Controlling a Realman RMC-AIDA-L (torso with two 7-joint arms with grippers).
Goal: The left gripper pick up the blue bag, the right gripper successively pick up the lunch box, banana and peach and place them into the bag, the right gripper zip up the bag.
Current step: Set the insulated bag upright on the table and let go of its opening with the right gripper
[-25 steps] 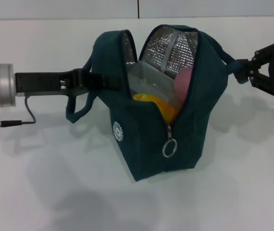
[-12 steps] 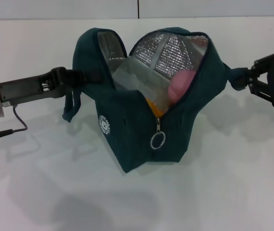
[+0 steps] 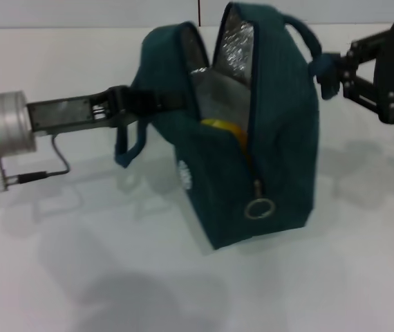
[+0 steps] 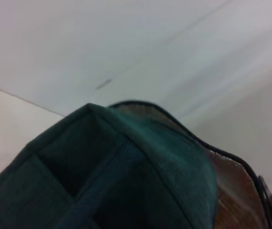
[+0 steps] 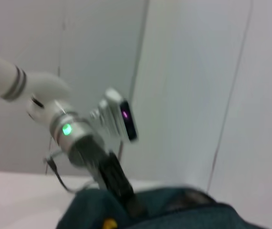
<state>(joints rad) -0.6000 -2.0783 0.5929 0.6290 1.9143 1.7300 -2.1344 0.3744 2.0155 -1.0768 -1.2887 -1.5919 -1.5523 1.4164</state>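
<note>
While the bag (image 3: pixel 252 131) stands upright mid-desk (image 3: pixel 79 277), its top gapes open, the zip ring (image 3: pixel 260 208) hanging low on its near end. Inside show the banana (image 3: pixel 221 126) and the clear lunch box (image 3: pixel 214 93). The left gripper (image 3: pixel 142 104) has its fingers clamped on the bag's left side; the right gripper (image 3: pixel 332 69) pinches the right handle.
</note>
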